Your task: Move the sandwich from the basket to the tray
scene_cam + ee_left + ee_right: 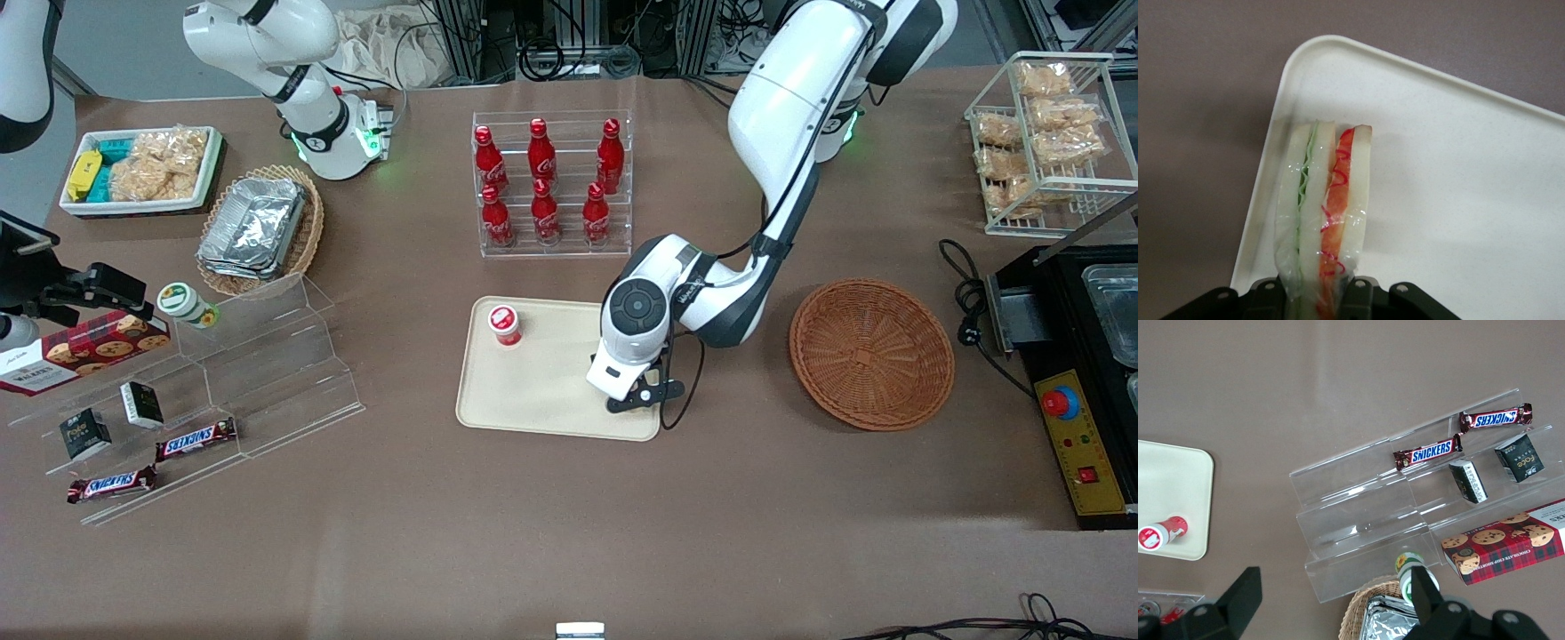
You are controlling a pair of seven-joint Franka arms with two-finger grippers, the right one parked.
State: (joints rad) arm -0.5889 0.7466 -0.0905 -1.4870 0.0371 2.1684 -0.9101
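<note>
Table (551,516) carries the beige tray (542,391), with the emptied brown wicker basket (871,353) toward the working arm's end; over the tray's corner hangs the gripper (642,397), closed on the wrapped sandwich (1325,213). Placing step: lower it, then release, clear of the red-capped cup (504,324)

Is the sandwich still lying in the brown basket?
No, the basket holds nothing; the claw grips the sandwich over a corner of the tray.
</note>
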